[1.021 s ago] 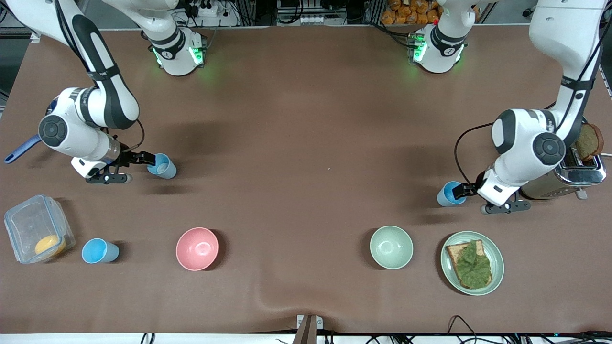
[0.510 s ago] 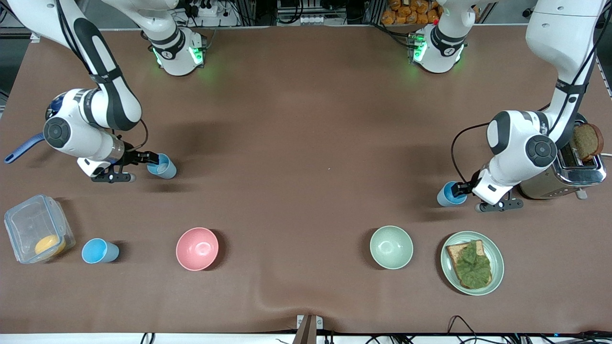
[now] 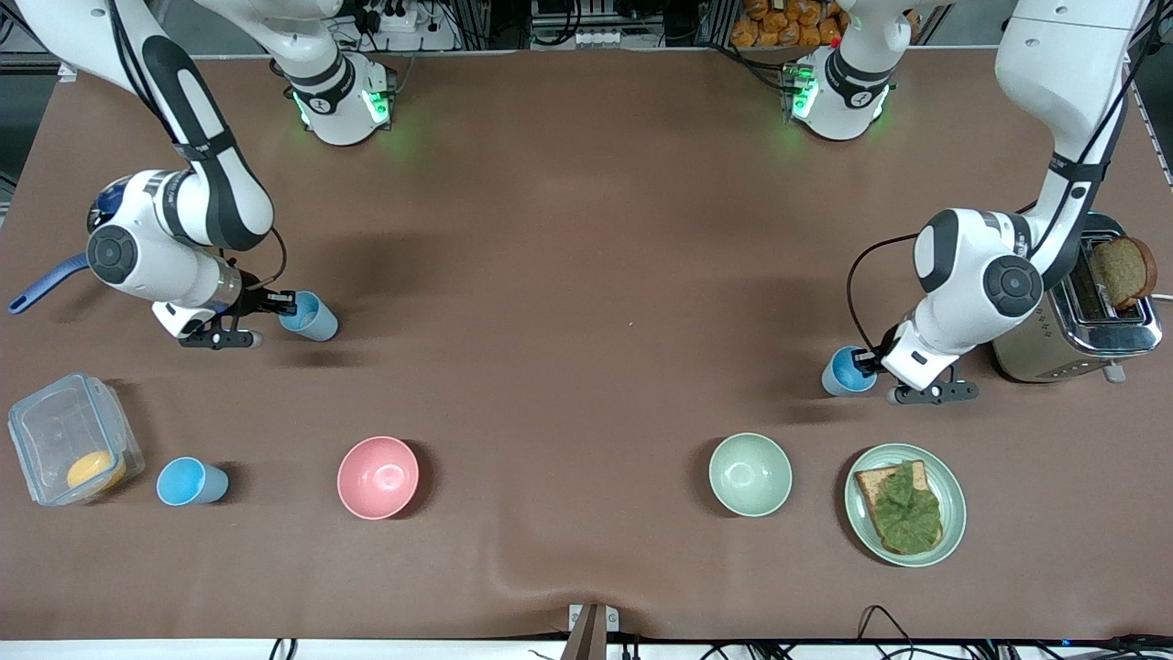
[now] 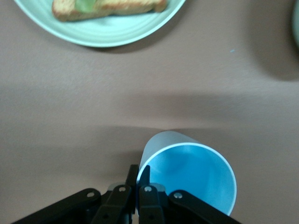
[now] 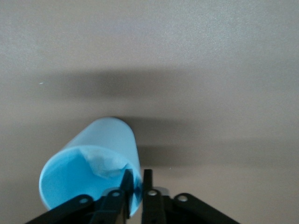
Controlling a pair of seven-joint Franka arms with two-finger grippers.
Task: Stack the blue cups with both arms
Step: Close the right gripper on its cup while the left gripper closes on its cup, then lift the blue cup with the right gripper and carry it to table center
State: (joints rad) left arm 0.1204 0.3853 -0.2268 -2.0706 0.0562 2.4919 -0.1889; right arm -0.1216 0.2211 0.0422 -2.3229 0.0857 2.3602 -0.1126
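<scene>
My right gripper (image 3: 284,300) is closing on the rim of a paler grey-blue cup (image 3: 310,317), low over the table toward the right arm's end. In the right wrist view this cup (image 5: 93,170) has a white patch inside and my fingers (image 5: 126,184) are closing on its wall. My left gripper (image 3: 871,365) is shut on the rim of a brighter blue cup (image 3: 845,372), low over the table beside the toaster. In the left wrist view my fingers (image 4: 133,177) pinch that cup's (image 4: 191,172) rim. A third blue cup (image 3: 191,482) stands beside the clear container.
A pink bowl (image 3: 378,477) and a pale green bowl (image 3: 750,474) sit nearer the camera. A green plate (image 3: 953,513) with toast and lettuce lies by the green bowl. A toaster (image 3: 1081,325) with bread stands at the left arm's end. A clear container (image 3: 55,431) holds something orange.
My left gripper has carried its blue cup a little toward the table's middle, away from the toaster. My right gripper and its cup have barely shifted.
</scene>
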